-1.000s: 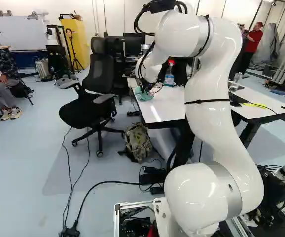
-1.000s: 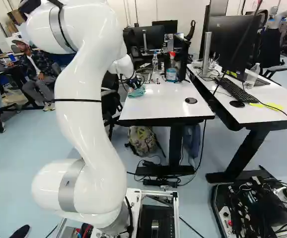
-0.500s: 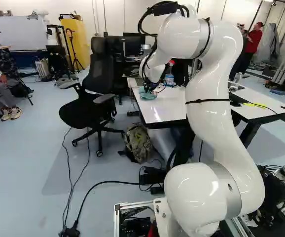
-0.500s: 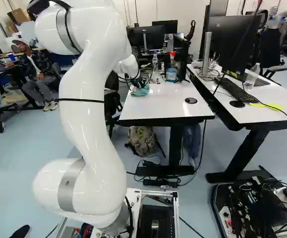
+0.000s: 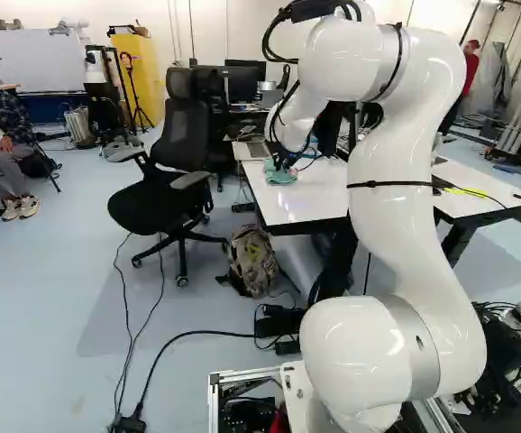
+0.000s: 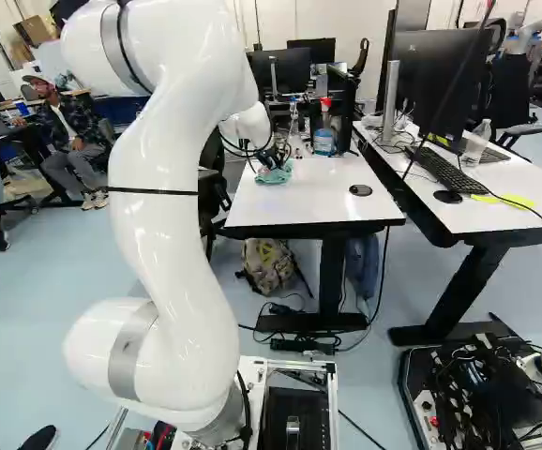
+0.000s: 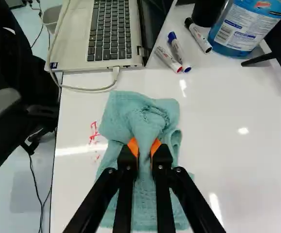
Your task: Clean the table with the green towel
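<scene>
Evidently, one gripper holds one green towel, its two fingers closed on a bunched fold between the orange pads; the towel lies spread on the white table. Also on that table, counted: three markers, one bottle of blue liquid and one laptop, open, with a pale cable at its side. The surface is glossy and bears red marks beside the towel, on the side of the office chair. One backpack sits on the blue floor by the table; a second white table carries one keyboard and one mouse. Compared with half a second ago, the arm has shifted and the gripped towel has slid with it across the tabletop, slightly rightward in both base views.
</scene>
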